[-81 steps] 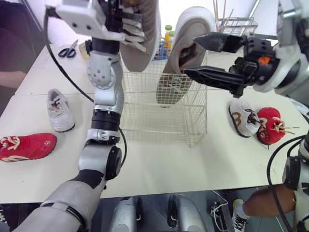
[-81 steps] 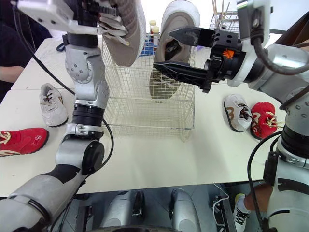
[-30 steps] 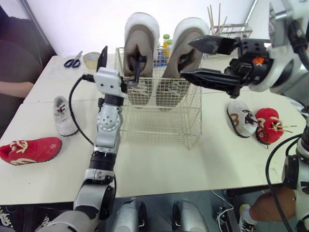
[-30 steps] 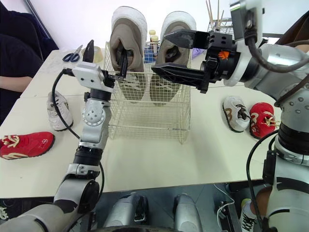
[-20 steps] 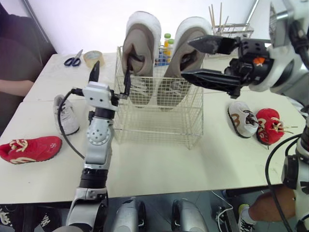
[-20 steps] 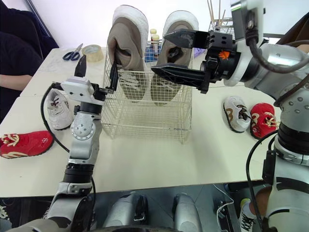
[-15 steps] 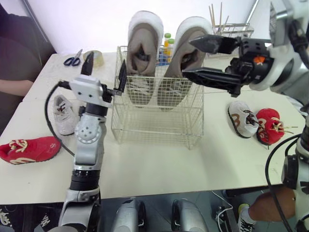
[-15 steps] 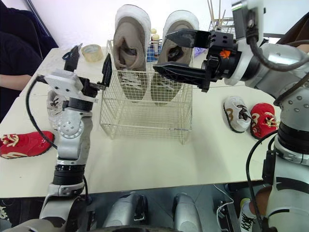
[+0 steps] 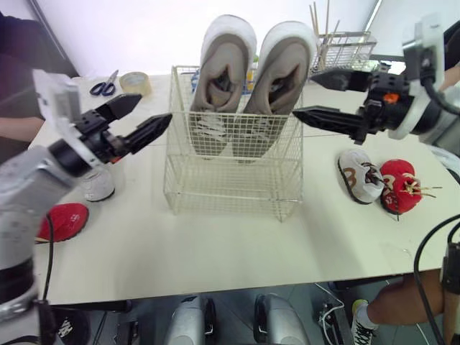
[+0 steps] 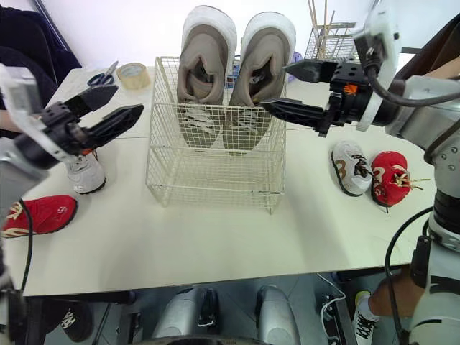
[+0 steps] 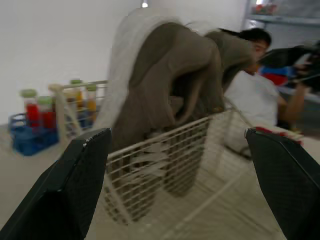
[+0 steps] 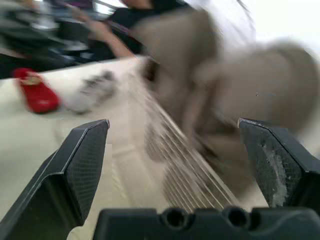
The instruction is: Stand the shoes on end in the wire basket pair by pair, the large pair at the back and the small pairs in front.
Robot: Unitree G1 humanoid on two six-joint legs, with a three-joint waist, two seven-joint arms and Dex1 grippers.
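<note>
1. Since a second ago, the left gripper (image 9: 154, 108) has left the large shoe and drawn back clear of the basket's (image 9: 230, 172) left side. The right gripper (image 9: 302, 91) has backed off to the basket's right.
2. Left gripper: fingers spread wide, nothing held. Right gripper: the same, wide and empty.
3. The large pair (image 9: 224, 72) stands toe-down, side by side at the back of the basket, heels above the rim. The front of the basket is vacant.
4. The small shoes lie on the table (image 9: 215, 244). A grey shoe (image 9: 97, 183) and a left red shoe (image 9: 65, 219) are left of the basket. A white shoe (image 9: 359, 176) and a right red shoe (image 9: 401, 187) touch each other on the right.
5. Risks, as judged:
   - Each side appears to hold one shoe of each colour, so taking neighbours together would give mismatched pairs.
   - The two right shoes touch, with loose laces, so lifting one may drag the other.
   - A gripper entering the front could knock the large pair forward.
   - The short shoes may fall flat rather than stay on end.
</note>
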